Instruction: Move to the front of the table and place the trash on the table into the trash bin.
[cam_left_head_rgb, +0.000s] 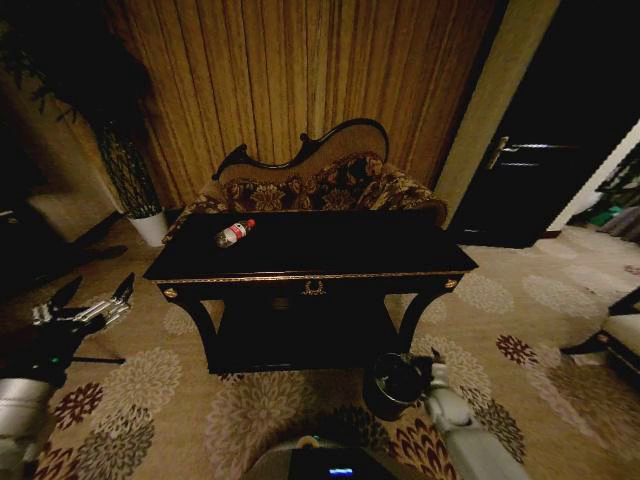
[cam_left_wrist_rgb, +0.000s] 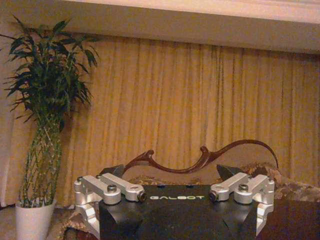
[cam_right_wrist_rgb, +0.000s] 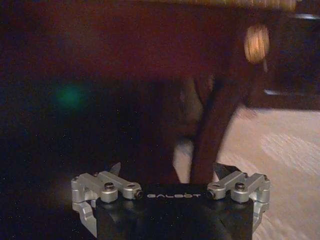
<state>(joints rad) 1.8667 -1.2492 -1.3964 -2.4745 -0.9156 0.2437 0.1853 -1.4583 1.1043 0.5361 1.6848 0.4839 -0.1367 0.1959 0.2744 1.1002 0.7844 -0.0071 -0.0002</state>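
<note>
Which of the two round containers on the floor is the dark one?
The trash bin in front of the table; the plant pot by the curtain is white.

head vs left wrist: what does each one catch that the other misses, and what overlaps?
Head view alone: the table top with the bottle lying near its left rear corner, the trash bin on the carpet at front right, the right arm beside it, and a dark door. Left wrist view alone: the plant's full leafy crown and the wall band above the curtain. Both: left claw open, sofa back, curtain, white plant pot.
</note>
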